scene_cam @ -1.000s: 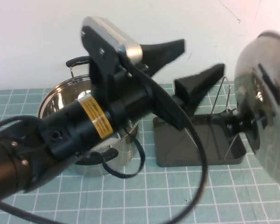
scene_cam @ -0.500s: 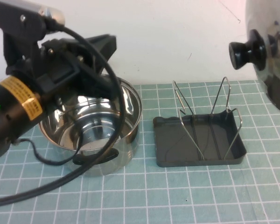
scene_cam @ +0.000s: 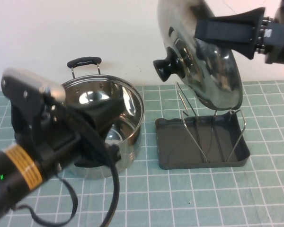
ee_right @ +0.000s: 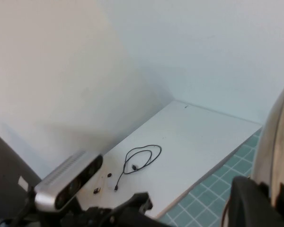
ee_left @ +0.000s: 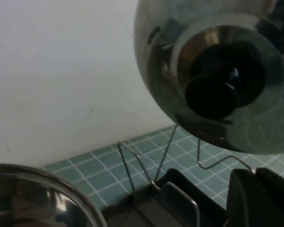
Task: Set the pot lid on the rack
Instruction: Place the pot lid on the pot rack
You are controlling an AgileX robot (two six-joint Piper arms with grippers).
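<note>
The pot lid [scene_cam: 213, 80] is shiny steel with a black knob [scene_cam: 164, 68] facing left. It hangs tilted on edge above the rack [scene_cam: 170, 142], its lower rim close to the wire loops [scene_cam: 189, 113]. My right gripper [scene_cam: 204, 30] reaches in from the upper right and is shut on the lid's upper rim; the lid also shows in the right wrist view [ee_right: 274, 156]. My left gripper [scene_cam: 118, 108] is well above the table at the front left, before the pot, shut and empty. In the left wrist view the lid [ee_left: 213, 71] hangs over the rack [ee_left: 180, 189].
The open steel pot [scene_cam: 132, 101] with black handles stands left of the rack. My left arm [scene_cam: 28, 170] and its cable fill the front left. A white wall runs behind the green gridded mat [scene_cam: 203, 198].
My right gripper has carried the lid left from the right edge to above the rack. My left arm has pulled back and down to the front left, its fingers now together.
</note>
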